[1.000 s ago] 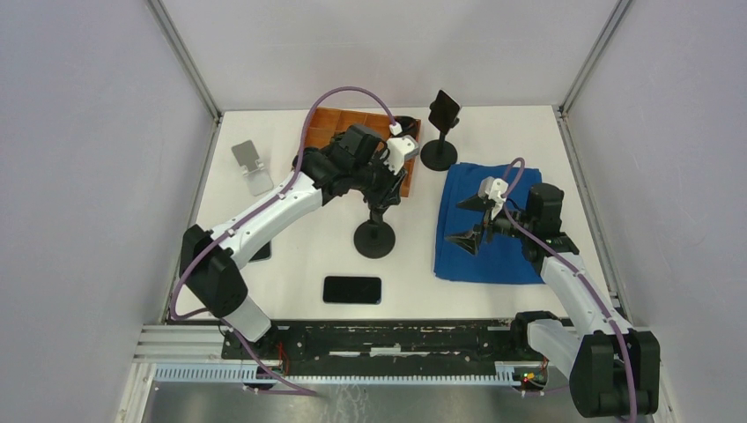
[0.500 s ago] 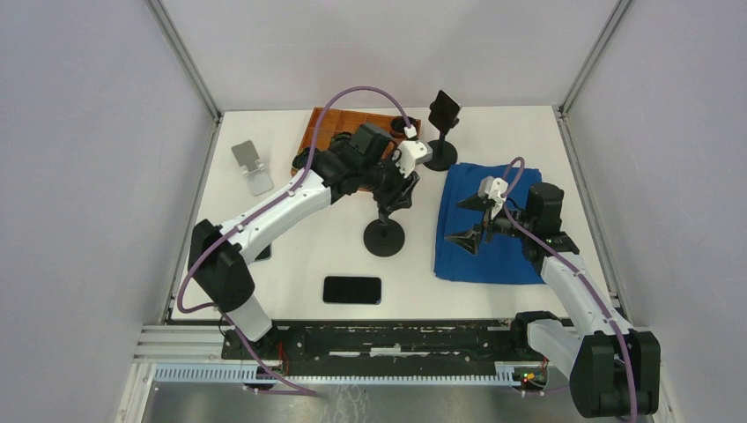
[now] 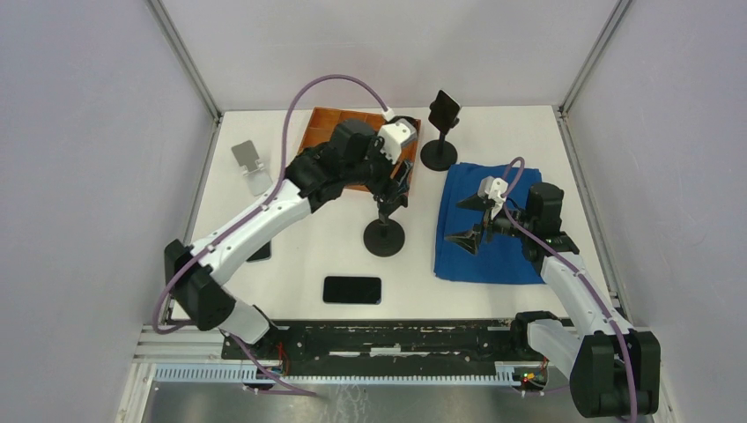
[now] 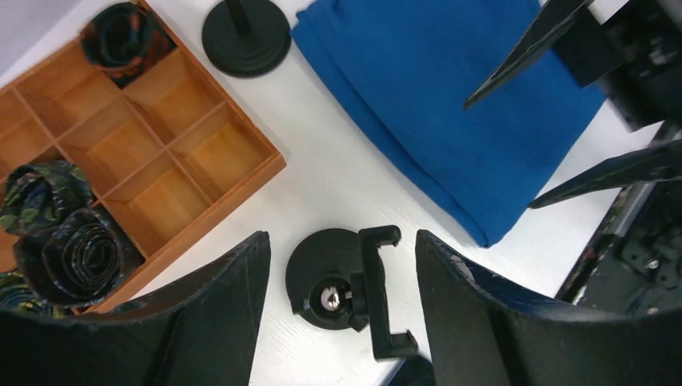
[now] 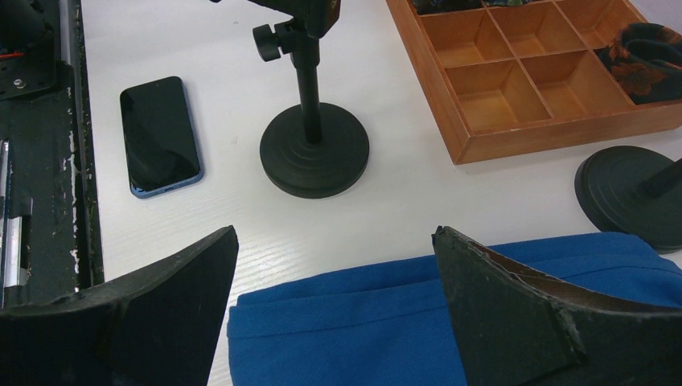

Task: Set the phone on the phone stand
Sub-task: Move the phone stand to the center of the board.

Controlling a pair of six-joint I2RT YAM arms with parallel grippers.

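The phone (image 3: 352, 289) is a dark slab lying flat near the table's front edge, also in the right wrist view (image 5: 159, 135). The black phone stand (image 3: 385, 236) stands upright mid-table on a round base (image 5: 315, 149), its clamp (image 4: 380, 289) empty. My left gripper (image 3: 395, 182) hovers just above that clamp, open, its fingers either side and apart from it (image 4: 342, 241). Over the blue cloth (image 3: 489, 225), my right gripper (image 3: 458, 220) is wide open and holds nothing (image 5: 334, 233).
A wooden compartment tray (image 3: 328, 123) with rolled ties sits behind the stand. A second black stand (image 3: 439, 152) is at the back, a silver stand (image 3: 251, 166) at the left. Another dark phone (image 3: 261, 253) lies partly under my left arm.
My left gripper slid the phone stand slightly right, then opened and let go of it, lifting back a little toward the tray. The right arm has not moved.
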